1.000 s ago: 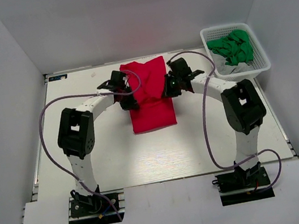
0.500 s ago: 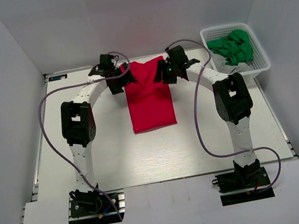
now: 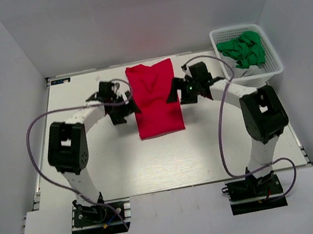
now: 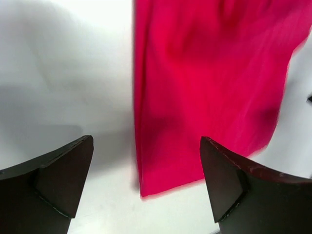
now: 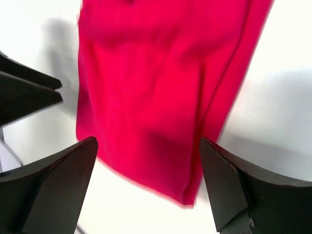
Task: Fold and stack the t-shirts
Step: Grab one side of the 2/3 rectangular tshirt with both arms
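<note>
T-shirt (image 3: 155,102) lies flat between left tool (image 3: 127,105) and right tool (image 3: 171,96), both released; basket (image 3: 235,28) holds green cloth (image 3: 244,48).

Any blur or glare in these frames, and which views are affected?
Top external: sharp, evenly lit, no glare. Left wrist: the red t-shirt is soft, its right edge smeared. Right wrist: same smear on the shirt's edges; white table washed out.

left arm (image 3: 66,149) bent inward, left fingers (image 4: 58,178) apart | right arm (image 3: 262,114) bent inward, right fingers (image 5: 58,183) apart
</note>
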`<state>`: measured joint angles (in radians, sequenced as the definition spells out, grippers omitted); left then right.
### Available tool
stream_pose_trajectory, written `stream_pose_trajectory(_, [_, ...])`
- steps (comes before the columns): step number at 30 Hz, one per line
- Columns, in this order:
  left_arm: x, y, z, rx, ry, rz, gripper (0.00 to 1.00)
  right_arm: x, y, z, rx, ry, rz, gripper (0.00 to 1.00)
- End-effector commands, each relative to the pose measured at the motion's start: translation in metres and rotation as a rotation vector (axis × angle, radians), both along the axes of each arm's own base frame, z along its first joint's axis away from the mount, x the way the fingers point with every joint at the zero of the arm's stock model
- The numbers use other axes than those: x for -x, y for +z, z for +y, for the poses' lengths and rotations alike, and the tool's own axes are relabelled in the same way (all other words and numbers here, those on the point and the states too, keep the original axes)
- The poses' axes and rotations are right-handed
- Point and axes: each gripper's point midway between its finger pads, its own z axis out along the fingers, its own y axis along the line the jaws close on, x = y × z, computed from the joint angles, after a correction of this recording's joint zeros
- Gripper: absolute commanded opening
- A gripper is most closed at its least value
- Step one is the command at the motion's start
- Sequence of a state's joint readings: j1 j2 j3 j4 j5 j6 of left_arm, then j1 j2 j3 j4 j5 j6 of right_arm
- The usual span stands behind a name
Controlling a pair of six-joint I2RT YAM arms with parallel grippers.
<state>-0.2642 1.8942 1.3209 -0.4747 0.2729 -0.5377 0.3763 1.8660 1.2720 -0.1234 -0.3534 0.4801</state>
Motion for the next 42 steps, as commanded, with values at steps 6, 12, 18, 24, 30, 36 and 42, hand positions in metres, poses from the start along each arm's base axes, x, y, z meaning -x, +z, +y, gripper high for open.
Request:
stream_pose_trajectory(6, [0.078, -0.012, -0.014, 0.041, -0.078, 0.015, 1.0, 0.078, -0.034, -0.021, 0.01, 0.018, 0.074, 0.9])
stream_pose_trajectory(12, [0.089, -0.035, -0.018, -0.017, -0.084, 0.06, 1.0, 0.093, -0.055, -0.017, -0.012, 0.028, 0.171, 0.9])
stream_pose_trajectory(18, [0.092, -0.055, -0.015, -0.041, -0.079, 0.103, 0.7, 0.103, -0.066, -0.015, -0.027, 0.042, 0.223, 0.72])
stream_pose_trajectory(24, [0.102, -0.071, -0.015, -0.044, -0.072, 0.137, 0.41, 0.12, -0.079, -0.019, -0.018, 0.04, 0.279, 0.37])
stream_pose_trajectory(30, [0.099, -0.077, -0.025, -0.017, -0.085, 0.138, 0.23, 0.108, -0.086, -0.017, -0.012, 0.039, 0.246, 0.21])
stream_pose_trajectory(36, [0.093, -0.08, -0.022, -0.047, -0.071, 0.145, 0.0, 0.095, -0.087, -0.018, 0.009, 0.029, 0.213, 0.0])
stream_pose_trajectory(42, [0.112, -0.055, -0.013, -0.052, -0.068, 0.143, 0.0, 0.122, -0.072, -0.021, -0.009, 0.08, 0.211, 0.0])
